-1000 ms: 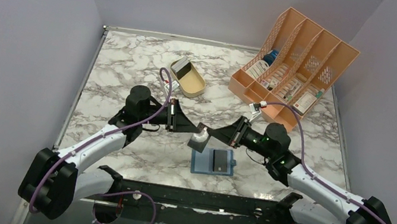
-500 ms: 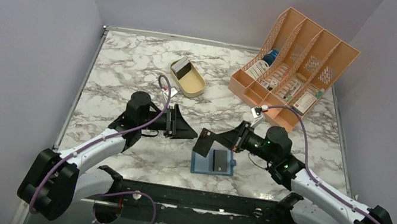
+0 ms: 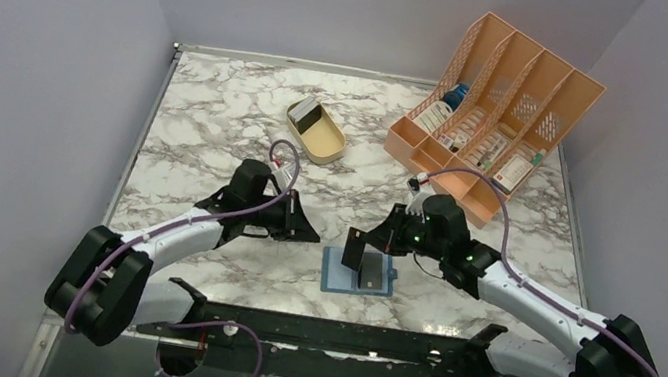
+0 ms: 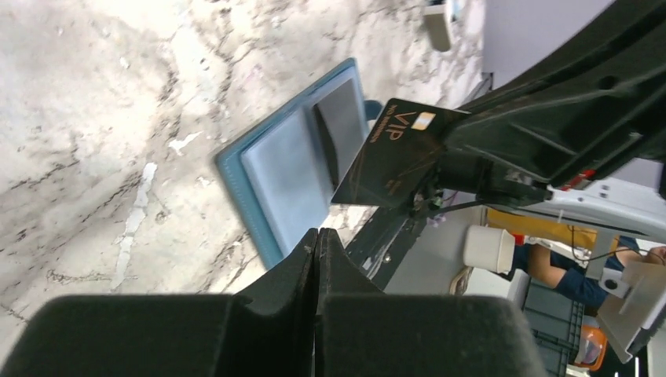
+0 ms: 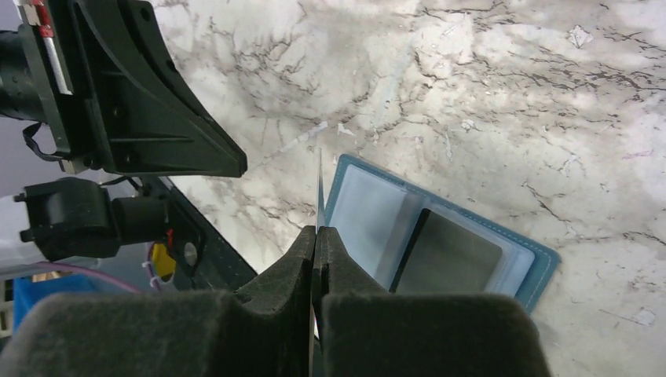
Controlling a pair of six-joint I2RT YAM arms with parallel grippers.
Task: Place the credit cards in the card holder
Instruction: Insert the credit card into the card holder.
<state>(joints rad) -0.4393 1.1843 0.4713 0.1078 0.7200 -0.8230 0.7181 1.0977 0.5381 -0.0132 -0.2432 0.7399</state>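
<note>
The card holder [image 3: 334, 276] lies open on the marble near the front edge, pale blue inside with a teal rim [image 4: 236, 177]. One dark credit card [image 3: 375, 274] sits in its right pocket [image 5: 451, 255]. My right gripper [image 3: 372, 244] is shut on a black credit card [image 3: 355, 250] marked VIP [image 4: 389, 153]. It holds that card tilted on edge [image 5: 319, 184] over the holder's left pocket [image 5: 365, 212]. My left gripper [image 3: 313, 238] is shut and empty [image 4: 316, 234], a little to the left of the holder.
A tan oval tray [image 3: 323, 136] with a small grey item stands behind the arms. An orange slotted file rack [image 3: 495, 108] with items fills the back right. The black mounting rail [image 3: 327, 334] runs along the near edge.
The two grippers met at the black card a second ago. The left gripper let go, moved down and shut. The right gripper carried the card down to the holder.
</note>
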